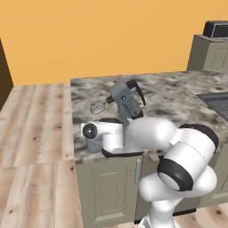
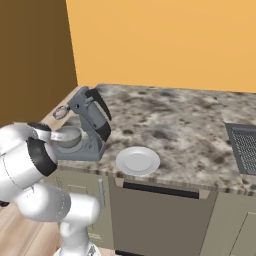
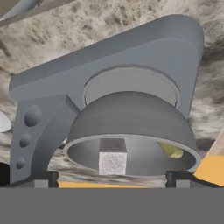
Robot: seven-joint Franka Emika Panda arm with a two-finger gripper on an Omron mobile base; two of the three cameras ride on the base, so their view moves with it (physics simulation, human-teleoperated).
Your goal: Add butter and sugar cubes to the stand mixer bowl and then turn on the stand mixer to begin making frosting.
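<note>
My gripper (image 3: 112, 179) is wide open, holding nothing. The round grey metal bowl (image 3: 131, 131) sits on the grey stand mixer (image 2: 89, 127) near the counter's left edge. It looks hard and slippery; maybe grab its rim.

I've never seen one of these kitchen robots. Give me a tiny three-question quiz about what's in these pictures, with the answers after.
1. True or false: the stand mixer has its head tilted back, with the whisk raised clear of the stand mixer bowl.
2. What lies inside the bowl? A) nothing B) a pale cube and a yellow piece C) a spoon
3. What sits on the counter just beside the mixer's base?

Key: 1 true. 2 B. 3 a white plate, nothing on it.
</note>
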